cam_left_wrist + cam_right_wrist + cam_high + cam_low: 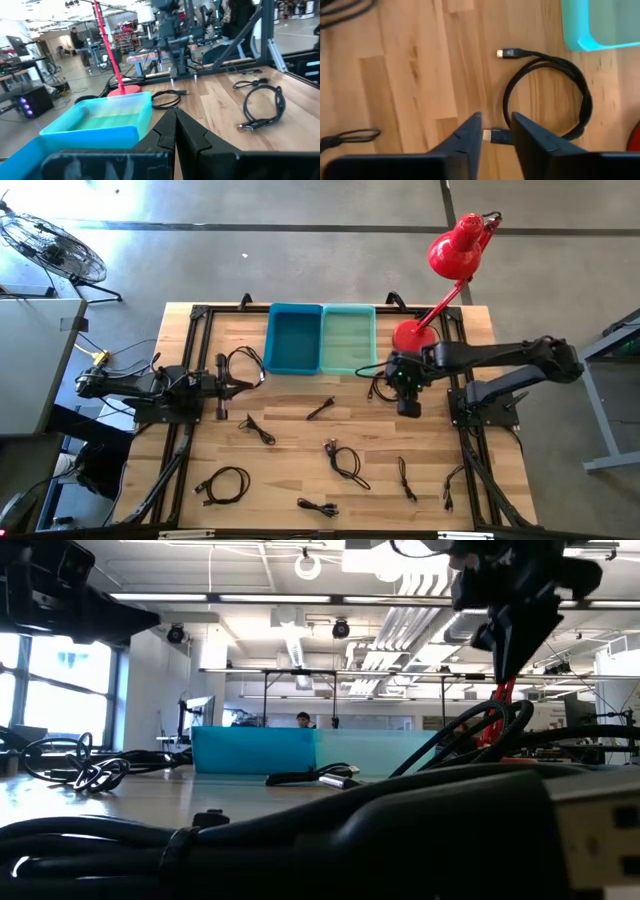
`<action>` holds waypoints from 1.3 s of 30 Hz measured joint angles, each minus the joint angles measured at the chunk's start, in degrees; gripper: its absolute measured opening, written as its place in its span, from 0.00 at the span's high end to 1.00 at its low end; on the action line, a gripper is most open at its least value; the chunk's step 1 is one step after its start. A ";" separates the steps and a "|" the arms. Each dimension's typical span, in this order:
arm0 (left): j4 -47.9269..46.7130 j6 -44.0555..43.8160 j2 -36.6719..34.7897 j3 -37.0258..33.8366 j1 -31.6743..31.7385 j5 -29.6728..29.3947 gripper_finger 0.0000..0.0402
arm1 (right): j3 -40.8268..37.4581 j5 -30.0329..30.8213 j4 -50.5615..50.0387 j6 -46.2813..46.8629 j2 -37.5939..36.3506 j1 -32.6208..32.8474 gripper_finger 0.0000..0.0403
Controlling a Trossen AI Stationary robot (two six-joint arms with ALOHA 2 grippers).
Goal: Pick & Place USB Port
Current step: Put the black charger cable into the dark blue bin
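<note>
A coiled black USB cable [547, 95] lies flat on the wood table, just in front of the teal bin [349, 340]; it also shows in the high view [381, 386]. My right gripper [496, 119] hangs over it, pointing down, open. Its two fingers stand on either side of one plug end [498, 135] of the cable and seem clear of it. The cable's other plug [507, 52] lies farther off. My left gripper [243, 387] waits at the table's left, high over the wood; its fingers [175, 127] are shut and empty.
A blue bin [295, 340] stands beside the teal one at the far edge. A red desk lamp [445, 260] stands at the far right. Several more coiled black cables lie about, among them three [258, 428], [345, 460], [225, 485]. A black frame [200, 315] rims the table.
</note>
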 joint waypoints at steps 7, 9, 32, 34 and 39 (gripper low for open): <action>-0.23 -2.22 0.00 0.00 0.00 1.48 1.00 | -7.69 0.42 7.73 -0.23 0.00 -0.02 0.53; -0.24 -3.21 0.00 0.00 0.00 1.47 1.00 | -9.69 1.27 10.62 -1.17 0.00 -0.10 0.50; 2.39 -12.24 0.17 0.92 0.00 -1.80 0.61 | -19.86 4.23 22.31 -1.15 0.07 -1.91 0.48; 3.65 -12.25 0.17 0.92 0.00 -1.94 0.60 | -19.85 4.21 22.87 -1.64 0.76 -1.92 0.48; 9.16 -11.97 0.17 1.05 0.00 -1.94 0.59 | -19.84 3.81 24.31 -1.71 5.11 -1.98 0.48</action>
